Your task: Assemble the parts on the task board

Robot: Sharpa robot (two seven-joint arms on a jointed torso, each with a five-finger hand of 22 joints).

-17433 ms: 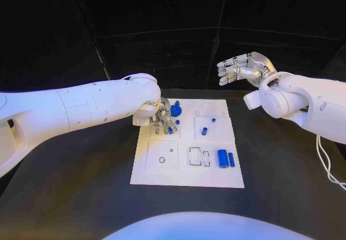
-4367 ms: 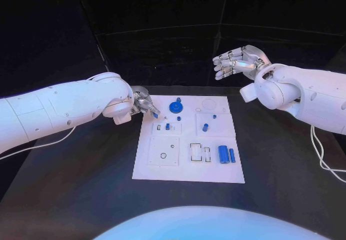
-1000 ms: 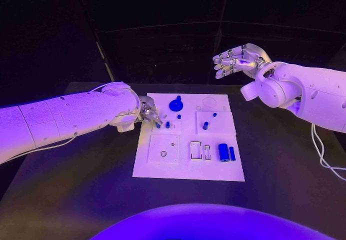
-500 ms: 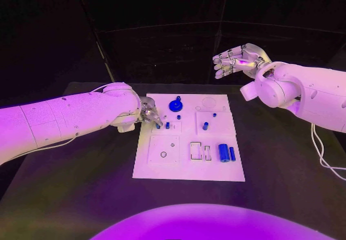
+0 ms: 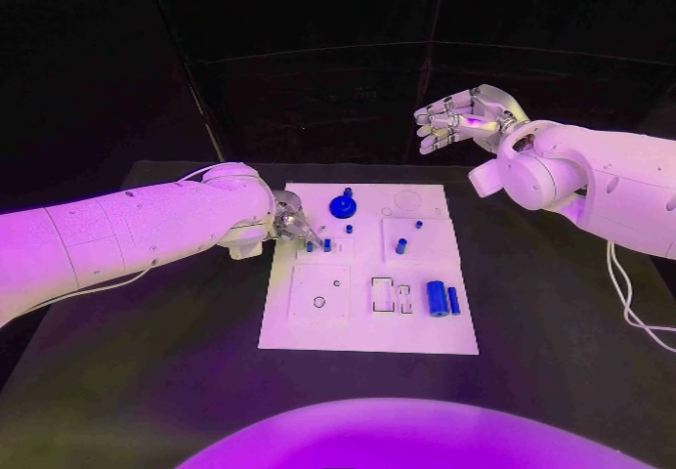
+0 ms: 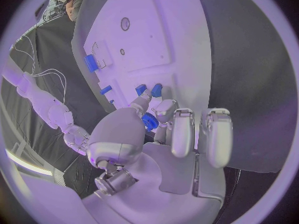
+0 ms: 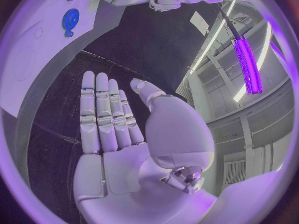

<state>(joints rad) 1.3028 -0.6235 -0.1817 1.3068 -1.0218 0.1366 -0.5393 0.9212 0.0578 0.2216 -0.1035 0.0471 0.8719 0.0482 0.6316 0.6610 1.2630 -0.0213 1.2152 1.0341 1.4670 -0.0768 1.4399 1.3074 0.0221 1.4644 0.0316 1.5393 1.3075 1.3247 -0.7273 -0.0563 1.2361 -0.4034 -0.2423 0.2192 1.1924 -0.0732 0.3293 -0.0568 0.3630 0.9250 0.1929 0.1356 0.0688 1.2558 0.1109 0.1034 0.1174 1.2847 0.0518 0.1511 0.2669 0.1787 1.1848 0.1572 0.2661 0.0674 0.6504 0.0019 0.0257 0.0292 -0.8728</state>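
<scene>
Left hand: hand (image 5: 292,223) at the 9 o'clock edge of the task board (image 5: 369,334), fingers curled in; the left wrist view shows nothing pinched between thumb and a fingertip.
Left fingertips: fingertips (image 6: 142,97) low over the board, close to two short blue pegs (image 5: 317,245) standing side by side in the upper-left panel.
Right hand: right hand (image 5: 466,119) raised high off the table toward 1 o'clock from the board, palm open, fingers (image 7: 102,112) straight and side by side, holding nothing.
Task board: white plate lying flat in the middle of the black table (image 5: 155,371), long side running 12 to 6 o'clock.
Gear: round blue gear (image 5: 344,206) near the board's 12 o'clock edge, just beyond the left hand, with a small blue peg (image 5: 350,229) just below it.
Upper-right panel: one blue peg (image 5: 401,246) standing, a smaller blue piece (image 5: 418,225) toward 12 o'clock of it.
Lower right: large blue cylinder (image 5: 436,298) lying flat with a thinner blue pin (image 5: 453,300) just beside it at 3 o'clock, next to rectangular slots (image 5: 383,294).
Lower-left panel: square plate (image 5: 319,296) with a small round hole, at 6 o'clock from the left hand.
</scene>
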